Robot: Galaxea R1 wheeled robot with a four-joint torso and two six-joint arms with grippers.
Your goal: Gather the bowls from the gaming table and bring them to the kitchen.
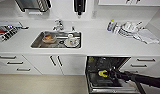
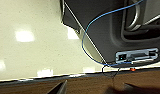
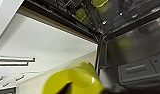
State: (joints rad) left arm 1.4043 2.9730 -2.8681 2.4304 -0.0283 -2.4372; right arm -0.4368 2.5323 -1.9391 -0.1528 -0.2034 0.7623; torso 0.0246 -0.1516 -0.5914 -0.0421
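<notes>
I am in the kitchen, facing the white countertop (image 1: 96, 41) and the steel sink (image 1: 36, 43). Below the counter the dishwasher (image 1: 106, 62) stands open with its door (image 1: 108, 88) folded down. My right gripper (image 1: 110, 73) reaches in from the right and is shut on the bright yellow bowl (image 1: 103, 73), held over the dark rack. That yellow bowl (image 3: 73, 80) looms large in the right wrist view, beside the dishwasher's steel inner wall (image 3: 136, 50). My left gripper (image 2: 96, 88) hangs open over the pale floor (image 2: 28, 50). The black bowl, the white bowl and the gaming table are out of view.
The sink holds a brownish bowl (image 1: 48, 38) and a white cup on a plate (image 1: 71, 41), behind which is the tap (image 1: 58, 25). Stacked white dishes (image 1: 129, 28) and a cloth (image 1: 147, 36) lie on the counter's right. Yellow items (image 3: 81, 13) sit deeper in the dishwasher. Drawers (image 1: 11, 62) flank the cabinets.
</notes>
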